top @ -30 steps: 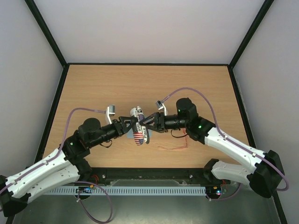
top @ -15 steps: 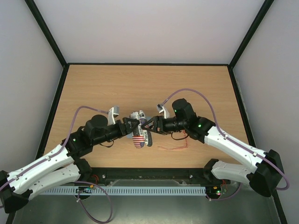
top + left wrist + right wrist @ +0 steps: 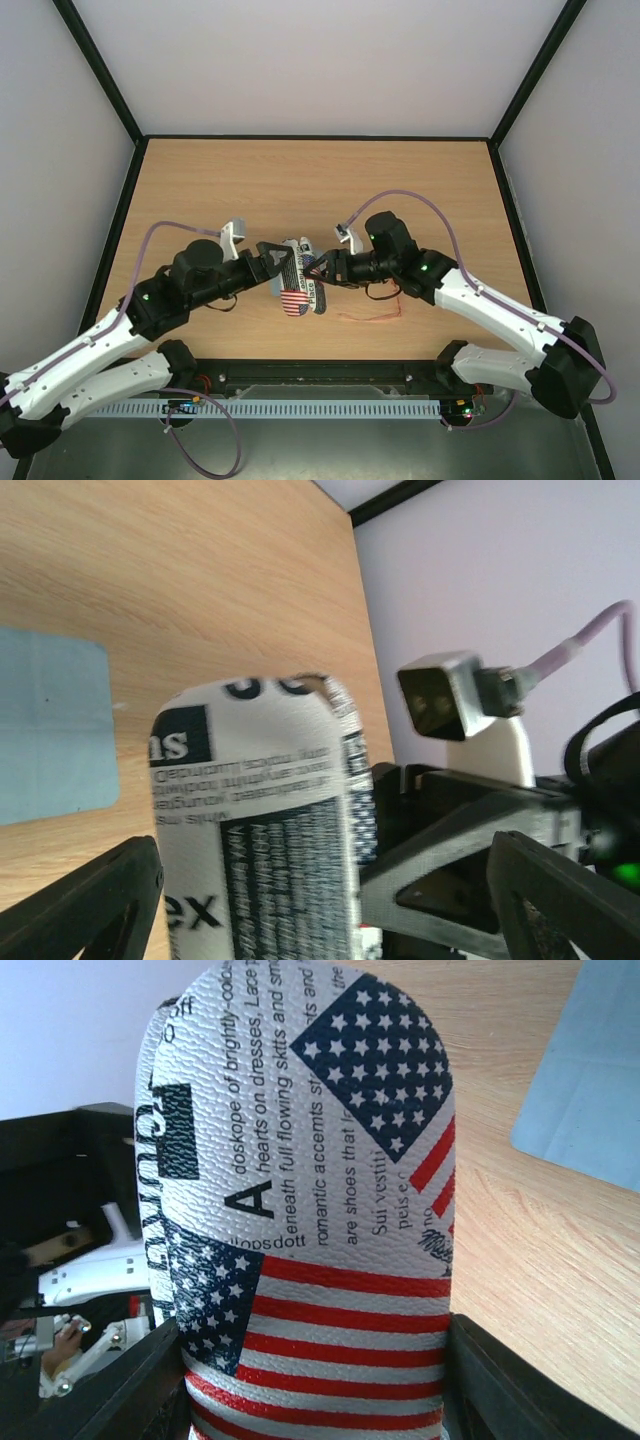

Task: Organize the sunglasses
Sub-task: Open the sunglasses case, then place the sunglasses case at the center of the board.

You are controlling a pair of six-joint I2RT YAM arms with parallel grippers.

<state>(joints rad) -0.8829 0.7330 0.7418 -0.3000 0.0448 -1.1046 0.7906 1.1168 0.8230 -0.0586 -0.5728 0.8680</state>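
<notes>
Right wrist: flag-patterned case [image 3: 310, 1210] is clamped in right gripper [image 3: 315, 1395], judged steadied for opening; left gripper [image 3: 330, 900] is spread apart around it; sunglasses [image 3: 370, 316] are laid beside the right gripper on tabletop [image 3: 300, 180].

Found the case [image 3: 297, 290] at the middle of the top view, over the table [image 3: 320, 180], with the left gripper [image 3: 278, 268] just on its left and the right gripper [image 3: 315, 274] on its right, closed around it. Saw the sunglasses [image 3: 368, 317] flat on the table to the lower right of the case, apart from it. Noted the cloth [image 3: 50, 730] on the table at the left edge of the left wrist view, behind the case, and at the upper right of the right wrist view.
</notes>
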